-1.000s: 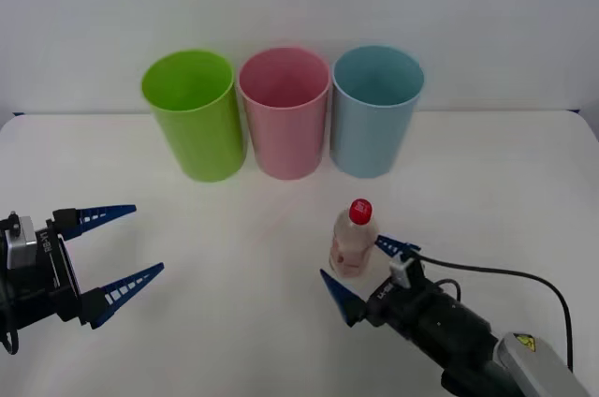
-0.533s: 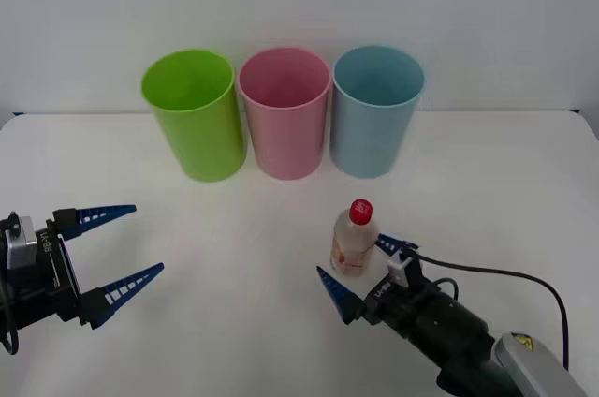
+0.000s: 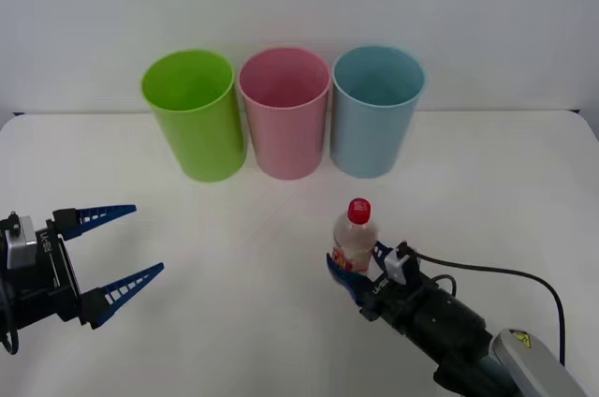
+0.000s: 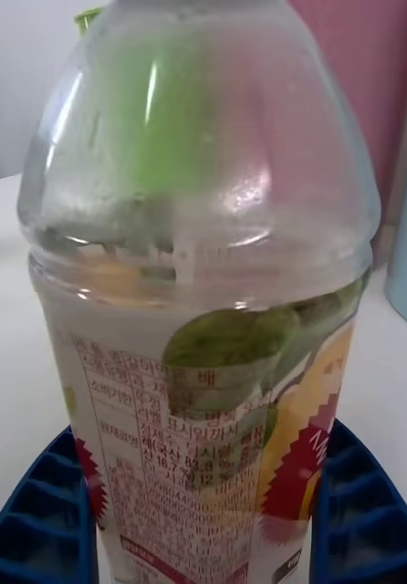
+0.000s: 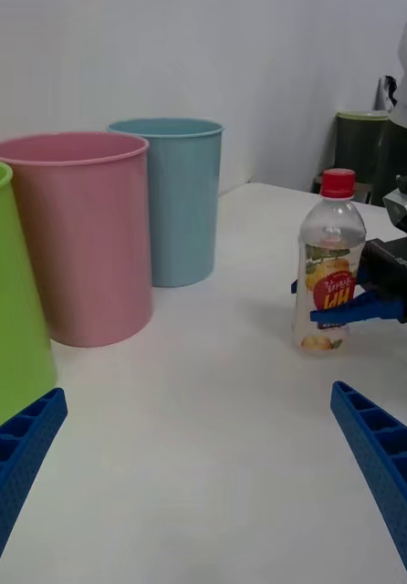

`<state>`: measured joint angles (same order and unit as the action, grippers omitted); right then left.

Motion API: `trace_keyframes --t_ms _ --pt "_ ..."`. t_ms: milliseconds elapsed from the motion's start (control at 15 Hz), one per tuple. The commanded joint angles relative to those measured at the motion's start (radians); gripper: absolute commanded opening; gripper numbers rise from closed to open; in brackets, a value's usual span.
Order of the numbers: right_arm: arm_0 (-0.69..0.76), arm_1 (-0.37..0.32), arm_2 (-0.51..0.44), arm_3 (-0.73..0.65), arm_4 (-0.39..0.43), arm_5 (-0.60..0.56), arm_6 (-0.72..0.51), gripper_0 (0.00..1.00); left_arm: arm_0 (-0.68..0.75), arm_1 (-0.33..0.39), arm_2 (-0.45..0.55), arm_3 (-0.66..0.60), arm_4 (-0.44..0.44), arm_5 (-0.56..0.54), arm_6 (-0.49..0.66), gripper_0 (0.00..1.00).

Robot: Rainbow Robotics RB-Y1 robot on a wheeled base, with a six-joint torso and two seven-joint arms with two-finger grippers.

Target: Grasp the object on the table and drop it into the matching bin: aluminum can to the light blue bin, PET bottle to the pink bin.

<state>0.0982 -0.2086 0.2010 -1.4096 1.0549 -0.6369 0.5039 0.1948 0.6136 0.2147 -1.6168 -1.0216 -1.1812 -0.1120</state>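
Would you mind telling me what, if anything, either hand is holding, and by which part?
The right hand grips the small clear red-capped plastic bottle by its labelled lower body.

Bright, even, diffuse light leaves only faint soft shadows on the matte white tabletop. Small glare spots dot the blurred, close small clear plastic bottle.

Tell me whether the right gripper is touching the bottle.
Touching: in the left wrist view the right gripper has its blue fingers pressed against the bottle label.
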Motion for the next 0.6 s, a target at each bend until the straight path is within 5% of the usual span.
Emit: trace_keyframes --t_ms 67,600 --pt "0.000 0.000 0.000 0.000 -0.004 0.000 0.005 0.00 0.000 0.000 0.000 0.000 0.000 0.000 0.000 1.00" --pt "0.014 -0.044 0.000 -0.095 -0.064 -0.026 -0.001 0.00 0.000 0.000 0.000 0.000 0.000 0.000 0.000 1.00"
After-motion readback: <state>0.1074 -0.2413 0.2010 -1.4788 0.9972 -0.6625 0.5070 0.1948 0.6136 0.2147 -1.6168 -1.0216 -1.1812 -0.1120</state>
